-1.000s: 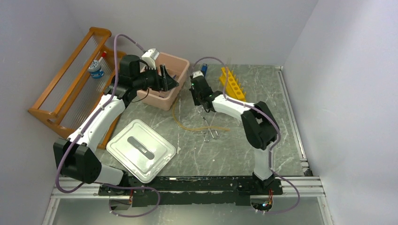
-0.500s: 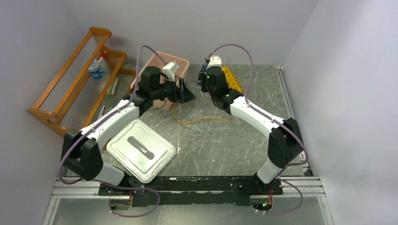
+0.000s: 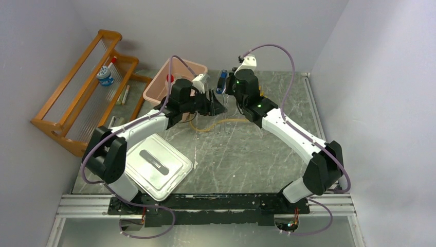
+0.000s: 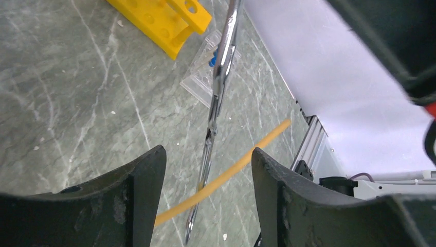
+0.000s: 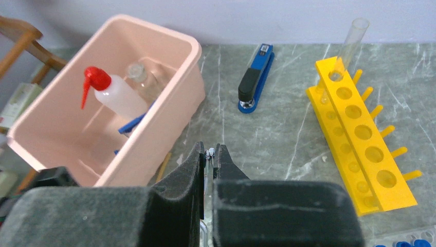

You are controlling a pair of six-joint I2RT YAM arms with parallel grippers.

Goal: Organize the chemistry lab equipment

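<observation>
My right gripper (image 5: pixel 210 154) is shut on the top end of a thin metal tool (image 4: pixel 216 92), which hangs down above the table. My left gripper (image 4: pixel 205 152) is open, with the tool's lower end between its fingers and not touching them. In the top view the left gripper (image 3: pixel 220 107) sits just left of the right gripper (image 3: pixel 230 99). The tan rubber hose (image 4: pixel 231 170) lies on the table under the tool. The red-capped squeeze bottle (image 5: pixel 113 95), a small jar (image 5: pixel 141 77) and blue tongs (image 5: pixel 133 123) lie in the pink tub (image 5: pixel 154 149). Blue-capped clear tubes (image 4: pixel 211 64) lie by the yellow rack.
The yellow holed rack (image 5: pixel 360 128) holds one clear tube (image 5: pixel 350 38). A blue stapler (image 5: pixel 255 77) lies between tub and rack. The grey-white lid (image 3: pixel 154 164) lies front left. The wooden rack (image 3: pixel 77 98) stands at the far left with a small blue-white item (image 3: pixel 105 77).
The right gripper has lifted the metal tool off the table and moved back and up. The left arm has swung from over the tub to the right, beside the hanging tool.
</observation>
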